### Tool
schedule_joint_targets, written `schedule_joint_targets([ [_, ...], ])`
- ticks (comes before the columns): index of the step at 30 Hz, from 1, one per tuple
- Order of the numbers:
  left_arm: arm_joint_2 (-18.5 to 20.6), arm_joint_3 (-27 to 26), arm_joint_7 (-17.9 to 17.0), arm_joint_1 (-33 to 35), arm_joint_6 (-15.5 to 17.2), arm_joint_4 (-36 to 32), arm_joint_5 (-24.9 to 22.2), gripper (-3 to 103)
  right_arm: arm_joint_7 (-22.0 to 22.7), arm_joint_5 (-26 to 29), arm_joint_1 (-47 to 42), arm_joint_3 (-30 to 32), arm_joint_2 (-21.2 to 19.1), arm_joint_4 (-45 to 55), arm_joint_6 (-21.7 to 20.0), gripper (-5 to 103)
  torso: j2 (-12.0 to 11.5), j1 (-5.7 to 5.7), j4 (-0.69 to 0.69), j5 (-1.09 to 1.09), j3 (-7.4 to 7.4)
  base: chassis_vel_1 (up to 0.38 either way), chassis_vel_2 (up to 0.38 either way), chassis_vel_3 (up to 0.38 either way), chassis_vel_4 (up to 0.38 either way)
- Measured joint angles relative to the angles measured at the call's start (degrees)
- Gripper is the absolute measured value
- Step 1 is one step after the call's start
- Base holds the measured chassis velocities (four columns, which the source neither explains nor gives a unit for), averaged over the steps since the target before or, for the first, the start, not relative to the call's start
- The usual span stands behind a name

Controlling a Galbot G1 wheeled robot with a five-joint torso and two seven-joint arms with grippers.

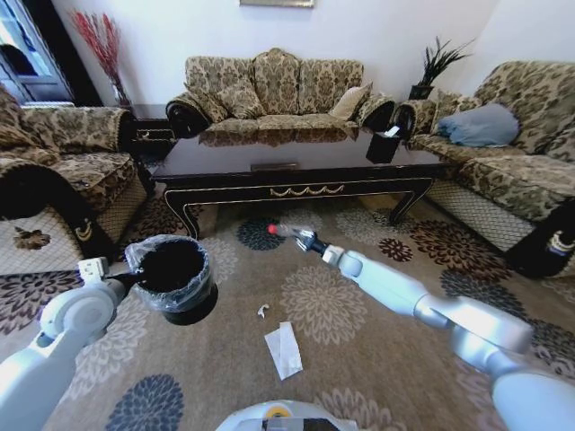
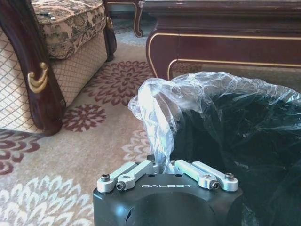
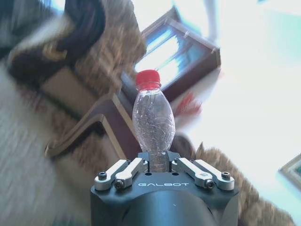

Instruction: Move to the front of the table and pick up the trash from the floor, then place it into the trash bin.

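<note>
The black trash bin (image 1: 172,278) with its clear bag hangs at the left, above the floor (image 1: 359,359). My left gripper (image 1: 128,281) is shut on its rim; in the left wrist view the fingers (image 2: 141,170) pinch the bag edge of the trash bin (image 2: 244,141). My right gripper (image 1: 303,238) reaches out in front of the table (image 1: 296,184), shut on a clear bottle (image 1: 284,232) with a red cap. In the right wrist view the bottle (image 3: 153,115) stands up from between the right gripper's (image 3: 159,165) fingers. A folded white paper (image 1: 285,348) and a tiny white scrap (image 1: 262,311) lie on the carpet.
Sofas ring the table: an armchair (image 1: 72,171) at left, a long sofa (image 1: 278,94) behind, and another (image 1: 503,153) at right with a blue cushion. A black holder (image 1: 386,144) stands on the table's right end. Open carpet lies between me and the table.
</note>
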Motion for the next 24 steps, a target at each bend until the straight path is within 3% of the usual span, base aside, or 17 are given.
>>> schedule_joint_targets([
  [9, 0.2, 0.5, -0.1, -2.2, 0.0, 1.1, -0.8, 4, 4.1, 3.2, 5.6, -4.9, 2.2, 10.8, -3.3, 17, 0.0, 0.00, 0.02, -0.01, 0.00, 0.000, 0.000, 0.000, 0.000],
  [13, 0.2, 0.8, 0.0, -3.0, 0.0, 1.5, -1.0, 4, 5.8, 9.6, 8.3, -8.0, 5.5, 14.0, -4.8, 17, 0.0, 0.00, 0.00, -0.01, 0.01, 0.000, 0.000, 0.000, 0.000],
  [16, 0.3, 1.0, 0.3, -3.4, -0.3, 1.9, -1.0, 4, 7.1, 19.2, 11.1, -10.9, 9.6, 18.3, -6.0, 17, 0.0, 0.00, 0.03, -0.03, 0.01, 0.000, 0.000, 0.000, 0.000],
  [24, 1.2, 1.2, 1.0, -4.4, -0.7, 2.8, -1.0, 4, 11.1, 30.7, 15.0, -14.7, 16.7, 24.6, -9.3, 17, 0.0, 0.00, 0.02, -0.03, 0.00, 0.000, 0.000, 0.000, 0.000],
])
